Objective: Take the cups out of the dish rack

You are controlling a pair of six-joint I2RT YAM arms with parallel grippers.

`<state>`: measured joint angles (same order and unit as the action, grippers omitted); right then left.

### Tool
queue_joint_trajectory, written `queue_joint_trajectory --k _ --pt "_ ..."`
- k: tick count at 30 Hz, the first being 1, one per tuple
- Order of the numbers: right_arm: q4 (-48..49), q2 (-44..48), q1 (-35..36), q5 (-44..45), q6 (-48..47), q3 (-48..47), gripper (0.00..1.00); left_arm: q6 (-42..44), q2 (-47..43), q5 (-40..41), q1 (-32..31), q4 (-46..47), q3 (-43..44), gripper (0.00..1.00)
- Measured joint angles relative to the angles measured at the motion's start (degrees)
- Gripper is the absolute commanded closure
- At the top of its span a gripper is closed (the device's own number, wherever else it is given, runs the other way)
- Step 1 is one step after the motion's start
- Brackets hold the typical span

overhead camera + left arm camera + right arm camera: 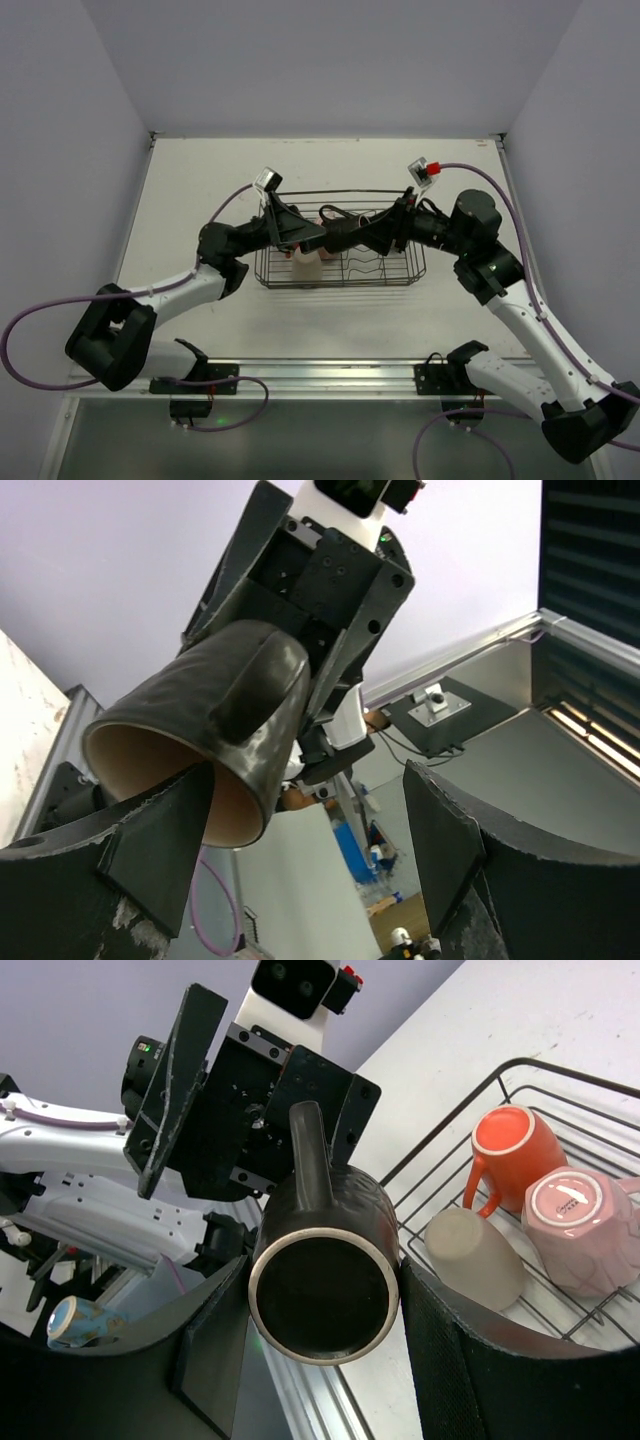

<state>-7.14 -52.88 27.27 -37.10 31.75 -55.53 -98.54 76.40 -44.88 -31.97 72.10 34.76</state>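
The dark mug (330, 1210) lies on its side in mid-air, handle up, over the middle of the dish rack (560, 1068). The right pincer (322, 1305) pinches it near the base, a finger pressed to either side. The mug's pale-lined mouth faces the left pincer (305, 820), which is spread wide, one finger at the rim and the other well apart. This looks like the unloading of this one mug, possibly a pass between the two arms, though which way it goes cannot be told. The next move calls for getting the left finger clear of the mouth, or closing it on the rim, then carrying the mug past the wire edge to bare counter (200, 180). In the rack, three cups show: an orange mug (515, 1150) and a pink mug (580, 1225), both base up and touching, and a cream mug (475, 1260) tilted just beside them. No olive-grey cup is in view.
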Motion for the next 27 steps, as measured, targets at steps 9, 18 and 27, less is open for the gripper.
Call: queue_joint_trajectory --k 9,18,27 --pt "6.14 0.02 0.0 -0.02 2.32 4.07 1.0 -3.98 0.48 0.79 -0.85 1.33 -0.94 0.38" --pt "10.69 0.07 0.07 -0.66 4.87 5.35 1.0 -5.14 2.08 1.81 -1.4 1.64 -1.68 0.95" --pt "10.56 -0.42 -0.42 0.11 6.75 5.42 0.29 -6.69 3.98 3.37 -1.6 4.79 -1.68 1.0"
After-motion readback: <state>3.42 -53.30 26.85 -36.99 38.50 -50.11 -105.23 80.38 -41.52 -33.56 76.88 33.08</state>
